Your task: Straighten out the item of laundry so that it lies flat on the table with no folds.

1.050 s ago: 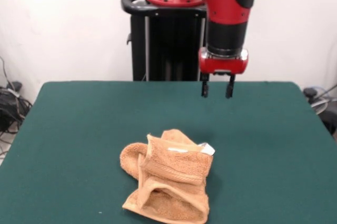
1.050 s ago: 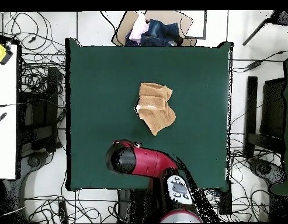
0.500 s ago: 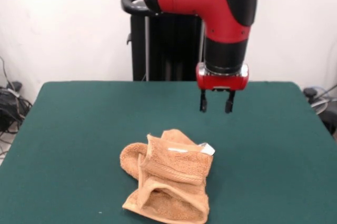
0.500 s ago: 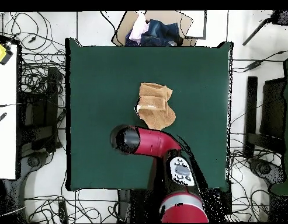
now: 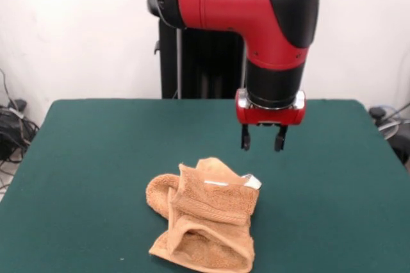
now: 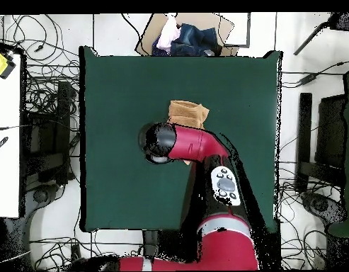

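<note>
- My pincer (image 5: 261,138) hangs in the air above the table (image 5: 83,157), its two dark fingers spread apart with nothing between them.
- The towel (image 5: 205,218) lies crumpled near the middle of the table, folded over itself in thick orange-tan layers.
- A small white tag (image 5: 251,181) shows at the towel's upper corner, just below my pincer in the front view.
- From overhead, my arm (image 6: 195,144) covers much of the towel (image 6: 187,112), so how far my pincer stands from the cloth is hard to judge.

Pincer (image 5: 261,138) no lower, but nearer towel (image 5: 206,222)
</note>
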{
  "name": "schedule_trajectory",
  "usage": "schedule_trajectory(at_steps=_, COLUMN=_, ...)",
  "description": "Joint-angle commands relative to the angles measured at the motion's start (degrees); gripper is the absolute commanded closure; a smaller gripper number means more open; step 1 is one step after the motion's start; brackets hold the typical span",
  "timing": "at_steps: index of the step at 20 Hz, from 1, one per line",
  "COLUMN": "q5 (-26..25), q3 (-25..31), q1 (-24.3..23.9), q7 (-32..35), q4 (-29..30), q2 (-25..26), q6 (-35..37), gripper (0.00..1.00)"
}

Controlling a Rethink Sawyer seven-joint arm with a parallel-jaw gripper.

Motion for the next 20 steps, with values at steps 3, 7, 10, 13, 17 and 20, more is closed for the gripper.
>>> schedule_trajectory(at_steps=3, q5=-0.9, q3=3.5, q1=-0.1, q7=2.7, q4=-16.6, q2=3.5, q6=11.4, gripper=0.0)
schedule_trajectory(at_steps=7, q5=-0.1, q3=4.4, q1=-0.4, q7=2.9, q4=-18.8, q2=4.6, q6=13.1, gripper=0.0)
schedule_trajectory(at_steps=10, q5=0.6, q3=4.6, q1=-0.1, q7=4.2, q4=-16.6, q2=3.4, q6=11.4, gripper=0.0)
schedule_trajectory(at_steps=13, q5=1.0, q3=5.0, q1=-0.2, q7=5.2, q4=-12.6, q2=3.0, q6=6.7, gripper=0.0)
schedule_trajectory(at_steps=17, q5=0.7, q3=5.1, q1=0.9, q7=7.2, q4=-9.0, q2=3.2, q6=0.4, gripper=0.0)
schedule_trajectory(at_steps=20, q5=0.1, q3=4.5, q1=1.5, q7=7.7, q4=-7.6, q2=2.5, q6=-1.2, gripper=0.0)
